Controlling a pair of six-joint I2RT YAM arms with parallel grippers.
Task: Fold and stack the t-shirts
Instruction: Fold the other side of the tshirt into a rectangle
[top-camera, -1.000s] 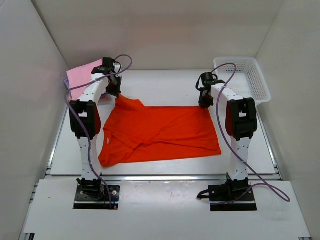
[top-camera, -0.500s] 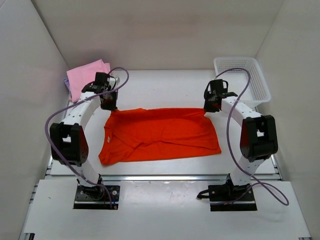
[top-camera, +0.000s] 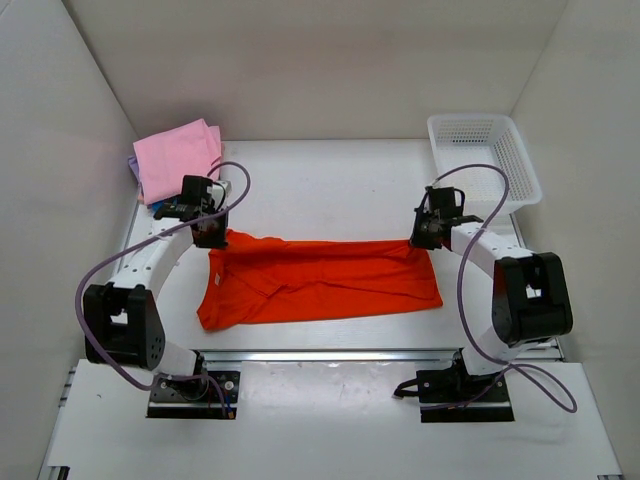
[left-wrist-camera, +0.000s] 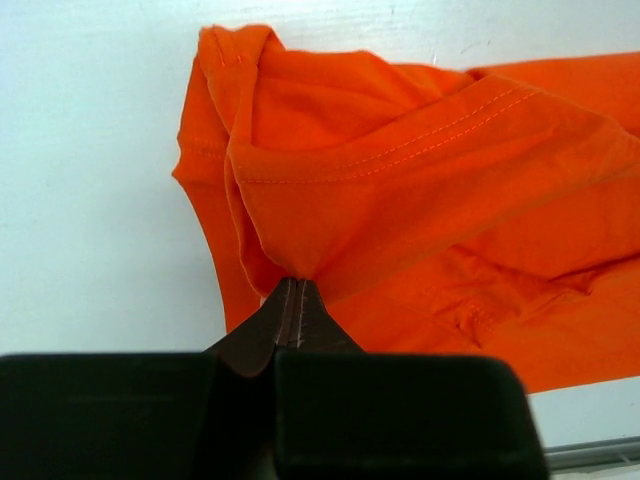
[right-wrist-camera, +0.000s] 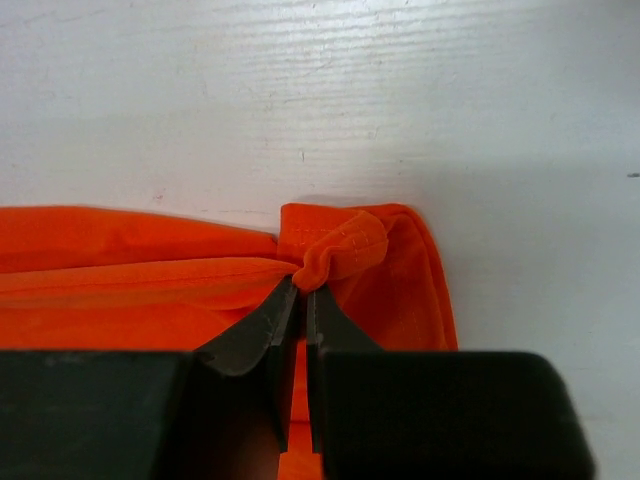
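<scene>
The bright orange t-shirt (top-camera: 320, 278) lies across the middle of the table as a wide, shallow band, its far edge doubled over toward me. My left gripper (top-camera: 212, 238) is shut on the shirt's far left corner; in the left wrist view the cloth (left-wrist-camera: 430, 180) bunches at the closed tips (left-wrist-camera: 291, 282). Over at the far right corner, my right gripper (top-camera: 420, 238) pinches a small knot of hem (right-wrist-camera: 335, 250) at its tips (right-wrist-camera: 303, 285), with only a hairline gap between the jaws. A pink folded t-shirt (top-camera: 175, 158) sits at the back left on top of a purple one (top-camera: 133, 166).
A white mesh basket (top-camera: 485, 150) stands at the back right corner. White walls close in the table on three sides. A metal rail (top-camera: 330, 352) runs along the near edge in front of both arm bases.
Both grippers have travelled toward the near edge, drawing the shirt's far edge with them. The orange shirt now covers a shallower strip, and both arms are swung further out.
</scene>
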